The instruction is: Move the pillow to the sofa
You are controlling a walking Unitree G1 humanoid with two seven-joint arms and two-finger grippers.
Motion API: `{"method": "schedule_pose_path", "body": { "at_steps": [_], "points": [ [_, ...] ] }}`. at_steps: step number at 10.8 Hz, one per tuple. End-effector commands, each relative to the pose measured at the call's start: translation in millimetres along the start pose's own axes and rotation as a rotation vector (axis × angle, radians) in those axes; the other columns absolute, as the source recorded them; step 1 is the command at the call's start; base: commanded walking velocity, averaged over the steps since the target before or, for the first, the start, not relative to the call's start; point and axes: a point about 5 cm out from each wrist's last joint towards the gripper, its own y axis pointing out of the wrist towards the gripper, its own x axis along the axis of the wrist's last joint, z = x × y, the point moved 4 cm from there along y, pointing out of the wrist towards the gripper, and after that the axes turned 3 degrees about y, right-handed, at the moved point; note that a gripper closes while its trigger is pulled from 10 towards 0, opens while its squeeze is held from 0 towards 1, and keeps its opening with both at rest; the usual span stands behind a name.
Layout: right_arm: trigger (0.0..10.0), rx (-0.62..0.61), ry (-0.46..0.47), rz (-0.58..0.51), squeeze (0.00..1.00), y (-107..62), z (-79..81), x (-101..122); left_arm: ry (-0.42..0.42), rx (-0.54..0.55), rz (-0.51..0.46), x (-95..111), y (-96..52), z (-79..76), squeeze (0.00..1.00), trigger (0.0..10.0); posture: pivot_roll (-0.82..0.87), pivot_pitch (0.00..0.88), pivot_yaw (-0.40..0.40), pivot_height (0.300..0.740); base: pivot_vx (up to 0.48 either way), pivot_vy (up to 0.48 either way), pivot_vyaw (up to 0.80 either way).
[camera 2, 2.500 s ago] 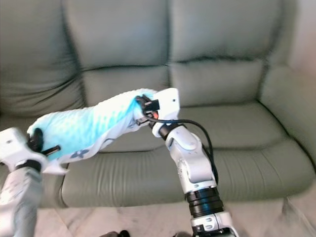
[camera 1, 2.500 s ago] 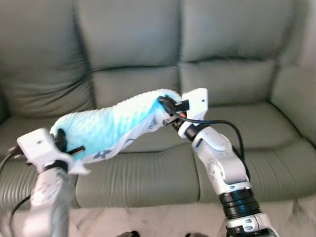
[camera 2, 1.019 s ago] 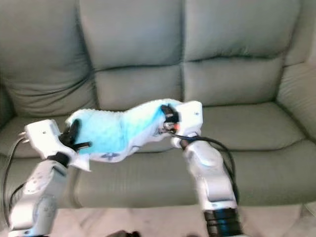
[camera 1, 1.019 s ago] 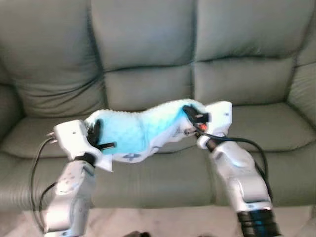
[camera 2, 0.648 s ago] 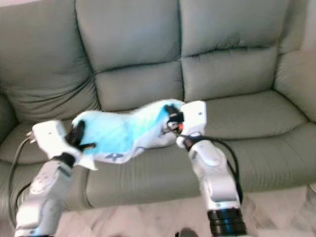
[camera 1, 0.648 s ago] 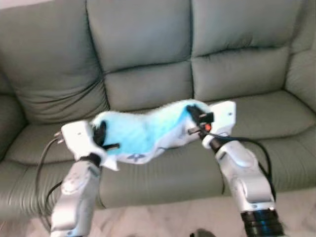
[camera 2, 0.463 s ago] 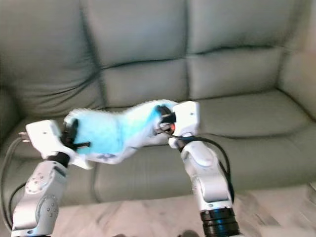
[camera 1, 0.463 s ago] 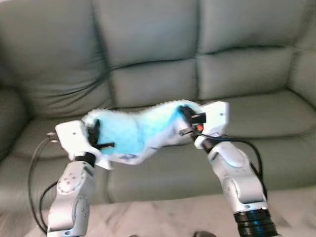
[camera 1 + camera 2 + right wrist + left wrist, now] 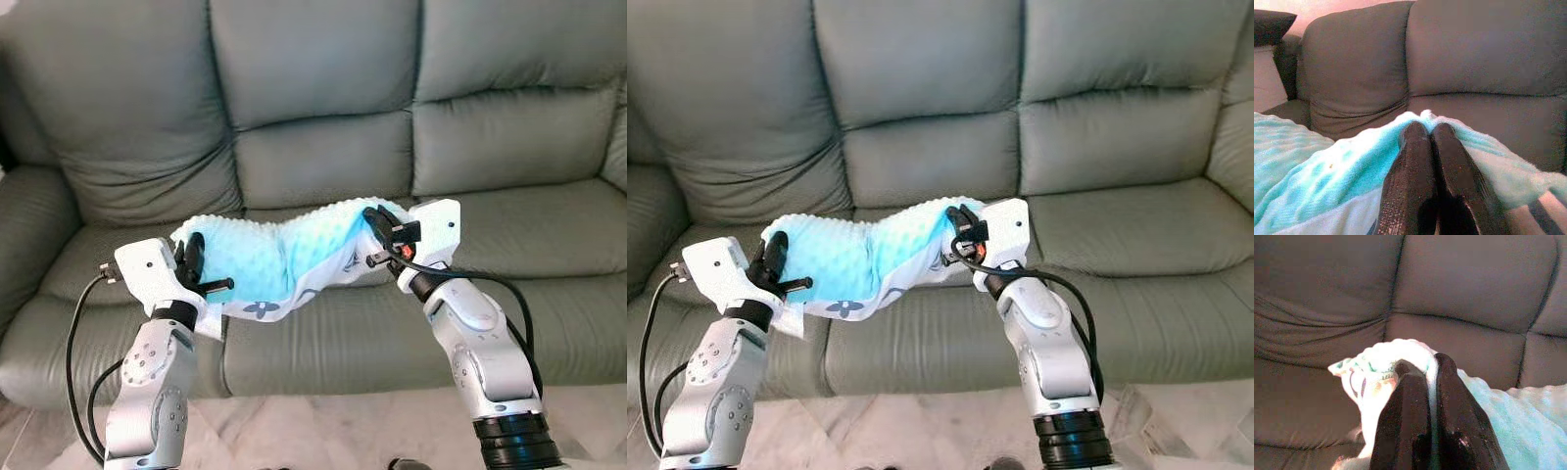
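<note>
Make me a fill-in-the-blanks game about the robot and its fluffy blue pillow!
1. The pillow is held up by ____ robot hands.
2. The left hand and the right hand pinch opposite ____ of the pillow.
3. The pillow hangs above the seat of the grey-green ____.

Missing words: two; ends; sofa

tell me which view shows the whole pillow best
The left eye view: the blue pillow spans end to end between the left gripper and right gripper. The right eye view matches. Each wrist view catches just the pinched end.
</note>
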Motion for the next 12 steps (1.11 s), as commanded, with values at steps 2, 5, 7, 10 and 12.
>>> {"method": "schedule_pose_path", "body": {
  "at_steps": [2,5,7,10,12],
  "points": [
    [10.0,0.035,-0.001,-0.038,0.0,2.8,8.8,10.0,-0.004,-0.005,-0.01,1.7,0.2,2.2,0.0,10.0,-0.26,0.149,0.124,0.74,0.48,0.0,0.0],
    [10.0,0.036,-0.001,-0.037,0.0,3.1,9.1,9.8,-0.017,-0.015,-0.009,0.6,0.0,0.6,0.0,10.0,-0.26,0.147,0.122,0.74,0.429,0.0,0.0],
    [10.0,0.038,-0.002,-0.034,0.0,3.5,8.6,9.7,-0.023,-0.016,-0.001,-0.7,-1.3,0.2,0.0,10.0,-0.26,0.15,0.119,0.74,0.0,0.0,0.0],
    [10.0,0.043,-0.002,-0.03,0.0,3.5,9.0,8.9,-0.023,-0.01,0.023,-6.6,-4.6,0.1,0.0,10.0,-0.26,0.153,0.118,0.74,0.0,0.0,0.0],
    [10.0,0.044,-0.003,-0.026,0.0,3.4,8.7,8.4,-0.009,0.007,0.054,-12.6,-6.1,3.2,0.0,10.0,-0.26,0.157,0.118,0.74,0.0,0.0,0.0]
  ]
}}
